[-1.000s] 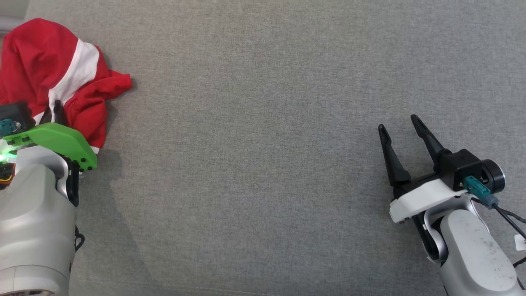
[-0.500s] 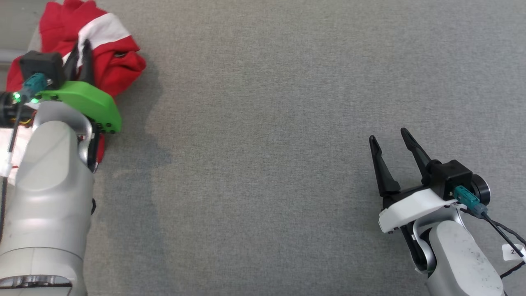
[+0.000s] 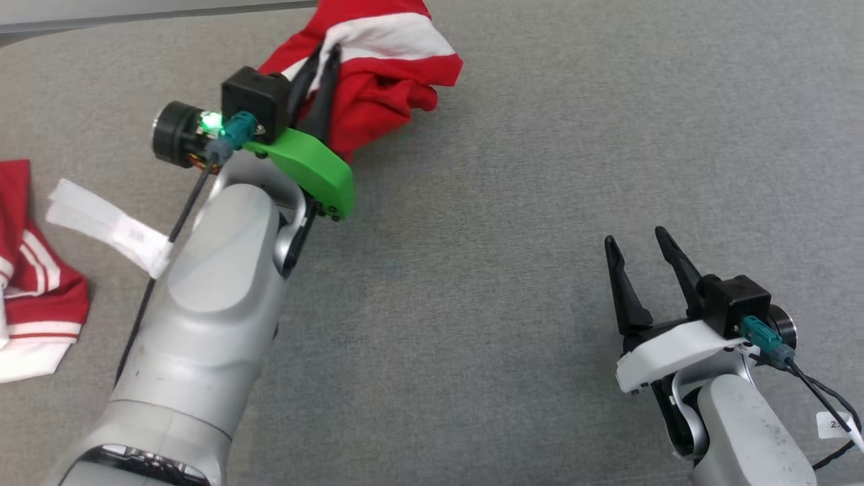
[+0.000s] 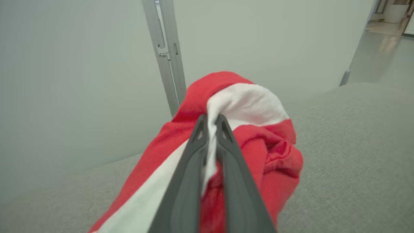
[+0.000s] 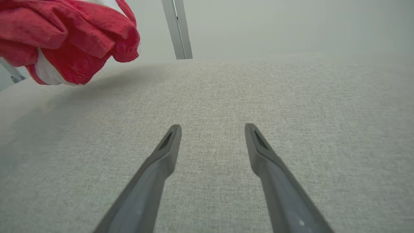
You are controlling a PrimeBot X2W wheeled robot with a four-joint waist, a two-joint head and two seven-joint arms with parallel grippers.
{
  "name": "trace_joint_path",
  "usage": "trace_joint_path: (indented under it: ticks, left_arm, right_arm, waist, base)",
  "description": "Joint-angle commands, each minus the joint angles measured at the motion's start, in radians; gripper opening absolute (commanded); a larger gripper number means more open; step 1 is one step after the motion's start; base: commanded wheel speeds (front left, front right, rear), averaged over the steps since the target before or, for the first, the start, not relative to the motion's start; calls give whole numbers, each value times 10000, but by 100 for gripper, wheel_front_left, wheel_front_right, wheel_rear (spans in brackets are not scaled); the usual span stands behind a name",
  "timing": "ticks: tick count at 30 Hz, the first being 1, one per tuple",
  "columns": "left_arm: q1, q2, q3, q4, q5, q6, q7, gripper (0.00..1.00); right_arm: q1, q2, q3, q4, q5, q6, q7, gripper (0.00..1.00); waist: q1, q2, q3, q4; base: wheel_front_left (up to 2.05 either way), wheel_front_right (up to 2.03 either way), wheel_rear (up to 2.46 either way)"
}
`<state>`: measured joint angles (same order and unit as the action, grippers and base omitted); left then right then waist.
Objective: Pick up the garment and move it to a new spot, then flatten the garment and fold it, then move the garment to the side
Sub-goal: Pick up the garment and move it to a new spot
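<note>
"Holding what in that left gripper (image 3: 325, 51)?"

"The garment (image 3: 385, 81), red with a white band. My two left fingers are pinched narrow on a white fold of it. The rest bunches around and beyond the tips. Seen from my right wrist, it appears to hang clear of the grey surface (image 3: 506, 270), with a shadow under it."

"Why bite just one fold?"

"My guess is that a small pinch lets the cloth dangle free, so I can carry it to its new spot. It is all crumpled, so flattening and folding are not yet begun."

"How is that arm set?"

"My left forearm (image 3: 209, 317) stretches forward and up across the surface. The wrist is angled so the fingers point away from me, with the cloth at and past their tips."

"And the right gripper (image 3: 634, 236)?"

"Spread wide with nothing between the fingers, low over bare surface. The garment is well apart from them, up and off to their left. I judge that hand is placed ready to take a second edge once spreading starts."

"Anything else nearby?"

"Another red and white cloth (image 3: 34, 297) lies well back from my left fingertips, out past the forearm's outer side."
</note>
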<state>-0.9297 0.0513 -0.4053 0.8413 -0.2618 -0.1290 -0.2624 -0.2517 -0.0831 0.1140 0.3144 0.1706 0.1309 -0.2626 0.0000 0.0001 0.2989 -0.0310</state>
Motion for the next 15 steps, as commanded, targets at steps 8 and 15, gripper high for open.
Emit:
trace_joint_path:
  ticks: [8, 15]
  left_arm:
    - [753, 18, -2920, -1832, -2306, 151, -34, 0]
    - [1107, 24, -4168, -2282, -2955, 686, -34, 0]
  right_arm:
    - [176, 177, 24, 60, 130, -3, -34, 100]
    - [274, 248, -37, 14, 159, -3, -34, 100]
  waist:
    - [0, -1, -197, -1351]
    - [0, -1, -299, -1617]
  base:
    - [0, 0, 0]
    - [0, 0, 0]
